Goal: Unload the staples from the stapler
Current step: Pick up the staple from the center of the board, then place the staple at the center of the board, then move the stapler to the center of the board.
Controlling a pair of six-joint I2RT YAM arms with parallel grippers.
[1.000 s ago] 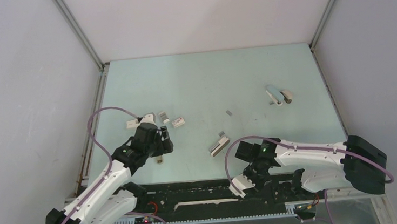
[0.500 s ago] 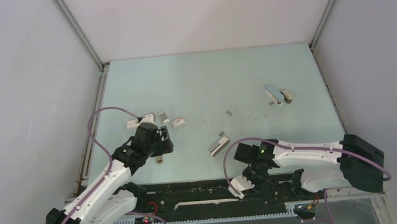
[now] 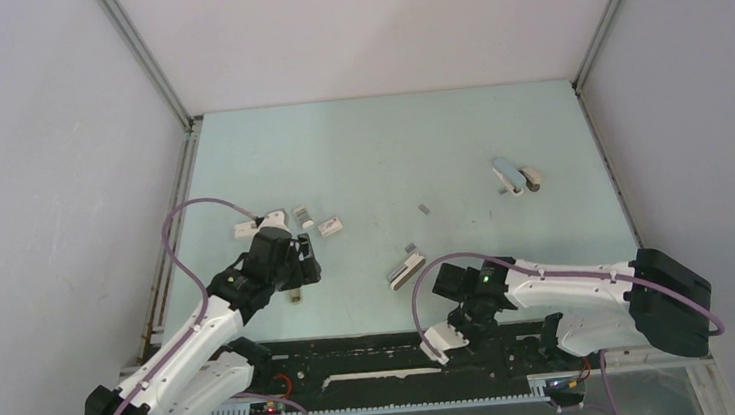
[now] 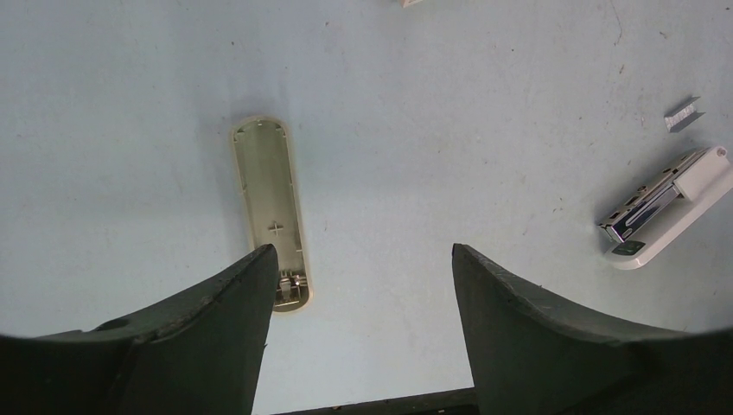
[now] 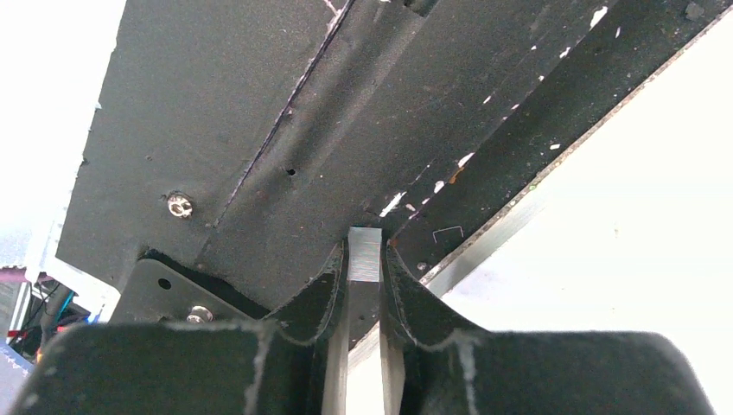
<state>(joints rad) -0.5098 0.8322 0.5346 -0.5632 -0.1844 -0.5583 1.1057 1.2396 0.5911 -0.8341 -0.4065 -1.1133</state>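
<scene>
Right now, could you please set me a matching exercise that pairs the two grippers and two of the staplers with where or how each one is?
Things:
1. left gripper
2. right gripper
3. blue stapler
4. white stapler

Places and states:
A. closed on a silvery staple strip
B. on the right side of the table, farthest back
C. open above a beige stapler shell
D. lying with its metal track exposed, near the front middle of the table

Pairs: 1-C, 2-A, 3-B, 4-D
</scene>
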